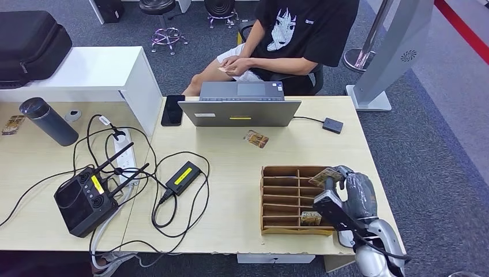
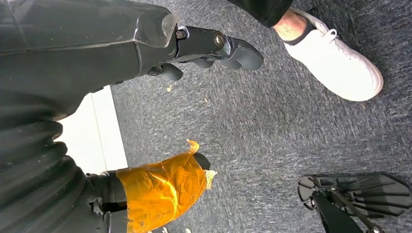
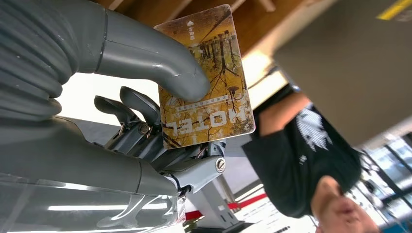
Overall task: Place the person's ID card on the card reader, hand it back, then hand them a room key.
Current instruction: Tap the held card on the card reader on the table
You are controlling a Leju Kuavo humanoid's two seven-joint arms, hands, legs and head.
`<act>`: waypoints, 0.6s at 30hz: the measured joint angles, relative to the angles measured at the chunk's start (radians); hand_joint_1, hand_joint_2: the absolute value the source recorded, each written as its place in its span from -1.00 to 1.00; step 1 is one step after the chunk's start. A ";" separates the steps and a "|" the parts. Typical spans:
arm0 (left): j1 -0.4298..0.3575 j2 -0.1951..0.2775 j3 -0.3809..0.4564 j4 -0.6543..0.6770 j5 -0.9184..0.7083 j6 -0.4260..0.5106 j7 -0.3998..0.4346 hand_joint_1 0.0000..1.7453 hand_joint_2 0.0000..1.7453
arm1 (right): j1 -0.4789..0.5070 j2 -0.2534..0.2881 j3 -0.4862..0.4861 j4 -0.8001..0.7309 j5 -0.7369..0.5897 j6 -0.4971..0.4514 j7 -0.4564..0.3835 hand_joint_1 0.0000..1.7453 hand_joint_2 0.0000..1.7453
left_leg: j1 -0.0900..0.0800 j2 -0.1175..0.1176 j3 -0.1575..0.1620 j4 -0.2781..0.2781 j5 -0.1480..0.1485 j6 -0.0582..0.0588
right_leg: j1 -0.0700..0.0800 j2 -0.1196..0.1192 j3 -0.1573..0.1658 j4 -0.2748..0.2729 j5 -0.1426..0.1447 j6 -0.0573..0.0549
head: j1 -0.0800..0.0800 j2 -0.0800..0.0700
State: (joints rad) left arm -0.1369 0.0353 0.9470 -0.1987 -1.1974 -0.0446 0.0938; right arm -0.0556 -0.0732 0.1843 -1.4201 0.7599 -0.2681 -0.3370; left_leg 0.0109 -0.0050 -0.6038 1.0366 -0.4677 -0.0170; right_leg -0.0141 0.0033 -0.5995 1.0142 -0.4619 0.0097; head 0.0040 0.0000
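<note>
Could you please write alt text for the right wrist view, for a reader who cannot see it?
The robot's right hand pinches a yellow hotel key card between its thumb and fingers. Beyond it sits a person in a black printed T-shirt.

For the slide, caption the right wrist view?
Right hand pinches a yellow hotel key card between thumb and fingers, with the seated person beyond.

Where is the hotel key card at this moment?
The key card is held in the right hand, in the head view just above the right side of the wooden card box, near the table's right edge.
</note>
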 joint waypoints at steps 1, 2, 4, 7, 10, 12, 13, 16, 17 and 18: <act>0.000 0.000 0.000 0.000 -0.001 0.000 0.000 -1.00 1.00 | -0.005 -0.004 0.000 0.011 0.007 0.000 0.006 1.00 1.00 | 0.000 0.000 0.000 0.000 0.000 0.000 | 0.000 0.000 0.000 0.000 0.000 0.000 | 0.000 0.000; 0.000 0.000 0.000 0.000 -0.001 0.000 0.000 -1.00 1.00 | -0.009 -0.008 0.000 0.021 0.009 -0.001 0.008 1.00 1.00 | 0.000 0.000 0.000 0.000 0.000 0.000 | 0.000 0.000 0.000 0.000 0.000 0.000 | 0.000 0.000; 0.000 0.000 0.000 0.000 -0.001 0.000 0.000 -1.00 1.00 | -0.013 -0.014 -0.003 0.033 -0.003 -0.007 0.008 1.00 1.00 | 0.000 0.000 0.000 0.000 0.000 0.000 | 0.000 0.000 0.000 0.000 0.000 0.000 | 0.000 0.000; 0.001 0.001 0.003 0.000 0.000 0.000 0.000 -1.00 1.00 | -0.014 -0.019 -0.024 0.039 -0.046 -0.026 -0.006 1.00 1.00 | 0.000 0.000 0.000 0.000 0.000 0.000 | 0.000 0.000 0.000 0.000 0.000 0.000 | 0.000 0.000; 0.003 0.004 0.015 0.000 0.002 0.000 0.000 -1.00 1.00 | -0.011 -0.021 -0.069 0.028 -0.096 -0.045 -0.016 1.00 1.00 | 0.000 0.000 0.000 0.000 0.000 0.000 | 0.000 0.000 0.000 0.000 0.000 0.000 | 0.000 0.000; 0.006 0.005 0.017 0.000 0.003 0.000 0.000 -1.00 1.00 | -0.008 -0.022 -0.109 0.021 -0.130 -0.051 -0.017 1.00 1.00 | 0.000 0.000 0.000 0.000 0.000 0.000 | 0.000 0.000 0.000 0.000 0.000 0.000 | 0.000 0.000; 0.007 0.005 0.017 0.000 0.003 0.000 0.000 -1.00 1.00 | -0.007 -0.022 -0.133 0.019 -0.149 -0.053 -0.018 1.00 1.00 | 0.000 0.000 0.000 0.000 0.000 0.000 | 0.000 0.000 0.000 0.000 0.000 0.000 | 0.000 0.000; 0.011 0.006 0.018 0.000 0.003 0.000 0.000 -1.00 1.00 | -0.006 -0.022 -0.201 0.018 -0.205 -0.047 -0.031 1.00 1.00 | 0.000 0.000 0.000 0.000 0.000 0.000 | 0.000 0.000 0.000 0.000 0.000 0.000 | 0.000 0.000; 0.011 0.006 0.018 0.000 0.003 0.000 0.000 -1.00 1.00 | -0.006 -0.022 -0.220 0.018 -0.218 -0.043 -0.036 1.00 1.00 | 0.000 0.000 0.000 0.000 0.000 0.000 | 0.000 0.000 0.000 0.000 0.000 0.000 | 0.000 0.000; 0.012 0.006 0.018 0.000 0.003 0.000 0.000 -1.00 1.00 | -0.006 -0.022 -0.238 0.019 -0.227 -0.039 -0.040 1.00 1.00 | 0.000 0.000 0.000 0.000 0.000 0.000 | 0.000 0.000 0.000 0.000 0.000 0.000 | 0.000 0.000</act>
State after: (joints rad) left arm -0.1253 0.0408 0.9648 -0.1987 -1.1940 -0.0446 0.0938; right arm -0.0618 -0.0950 -0.0536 -1.4010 0.5331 -0.3071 -0.3768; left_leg 0.0107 -0.0051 -0.6038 1.0367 -0.4680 -0.0167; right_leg -0.0143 0.0032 -0.5995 1.0141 -0.4619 0.0098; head 0.0040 0.0000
